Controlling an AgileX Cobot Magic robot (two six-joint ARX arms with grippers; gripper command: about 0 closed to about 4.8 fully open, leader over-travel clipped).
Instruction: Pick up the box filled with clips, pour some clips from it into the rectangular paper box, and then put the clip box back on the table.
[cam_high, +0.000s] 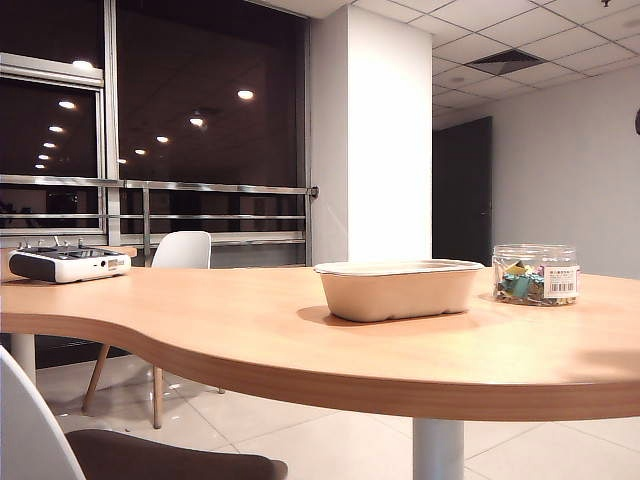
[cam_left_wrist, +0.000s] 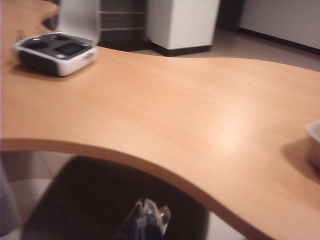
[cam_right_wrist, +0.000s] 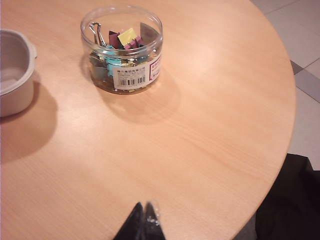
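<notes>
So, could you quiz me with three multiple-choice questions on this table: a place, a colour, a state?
1. The clip jar stands where?
A. inside the tray
B. on the table beside the paper tray
C. on the chair

2. The tray's colour?
A. beige
B. red
C. black

3. The right gripper fingers are:
A. holding the jar
B. wide open
C. shut, empty

Answers: B, jar on the table apart from the tray; A, pale beige pulp; C, right wrist view shows the tips together, far from the jar.
</notes>
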